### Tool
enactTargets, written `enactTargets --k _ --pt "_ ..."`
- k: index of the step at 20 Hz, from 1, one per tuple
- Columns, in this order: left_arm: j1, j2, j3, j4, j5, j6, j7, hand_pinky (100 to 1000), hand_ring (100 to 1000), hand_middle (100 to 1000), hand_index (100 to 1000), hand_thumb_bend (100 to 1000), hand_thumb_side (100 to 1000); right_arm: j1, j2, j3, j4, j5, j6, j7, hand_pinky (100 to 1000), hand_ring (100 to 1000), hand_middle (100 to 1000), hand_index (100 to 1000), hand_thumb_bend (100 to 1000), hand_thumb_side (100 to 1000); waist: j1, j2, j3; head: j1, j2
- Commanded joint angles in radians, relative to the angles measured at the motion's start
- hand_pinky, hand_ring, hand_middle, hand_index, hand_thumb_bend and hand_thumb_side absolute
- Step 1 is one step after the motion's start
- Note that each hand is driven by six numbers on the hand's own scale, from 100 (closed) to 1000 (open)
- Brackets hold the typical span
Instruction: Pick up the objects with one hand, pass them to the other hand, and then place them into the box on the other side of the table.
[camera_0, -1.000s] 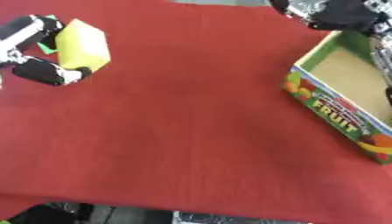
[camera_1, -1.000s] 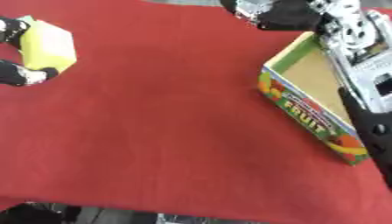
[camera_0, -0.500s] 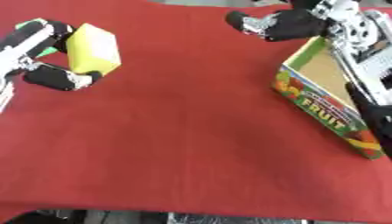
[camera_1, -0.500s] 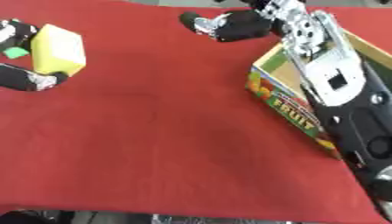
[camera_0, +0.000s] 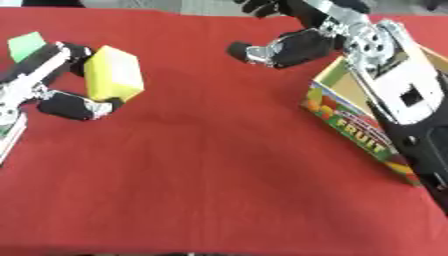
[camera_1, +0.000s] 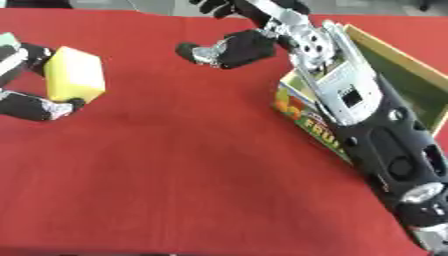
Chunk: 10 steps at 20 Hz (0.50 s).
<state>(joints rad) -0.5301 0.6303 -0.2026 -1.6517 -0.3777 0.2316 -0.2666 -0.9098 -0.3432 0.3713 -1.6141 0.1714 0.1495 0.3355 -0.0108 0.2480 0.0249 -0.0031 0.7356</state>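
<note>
One yellow block | clamped in left hand | right hand spread, well apart

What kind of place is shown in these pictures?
Probably a robot test or data-collection bench, not a home: a table under a plain red cloth, bare but for a few props, namely a yellow block in the left hand, a green block and a fruit-printed box.

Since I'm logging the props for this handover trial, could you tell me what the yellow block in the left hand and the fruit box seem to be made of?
Yellow block: probably foam or sponge, with a matte, evenly coloured surface and softly rounded edges. Fruit box: likely printed cardboard, with thin flat walls, a plain tan inside and colourful fruit graphics outside.
</note>
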Motion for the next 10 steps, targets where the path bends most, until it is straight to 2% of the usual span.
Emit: enactTargets --k 1,10 --pt "-0.026 0.002 -0.003 -0.003 -0.028 -0.017 -0.001 739 612 512 526 222 149 -0.03 0.005 0.007 -0.018 0.005 -0.005 0.013 850 838 804 835 475 292 0.002 -0.029 -0.001 -0.007 -0.003" --pt "-0.045 -0.044 -0.01 0.017 -0.072 -0.07 -0.002 736 608 504 526 218 146 -0.041 0.027 0.032 -0.036 -0.002 -0.028 0.05 833 836 802 831 506 247 0.0 -0.03 -0.002 -0.009 0.021"
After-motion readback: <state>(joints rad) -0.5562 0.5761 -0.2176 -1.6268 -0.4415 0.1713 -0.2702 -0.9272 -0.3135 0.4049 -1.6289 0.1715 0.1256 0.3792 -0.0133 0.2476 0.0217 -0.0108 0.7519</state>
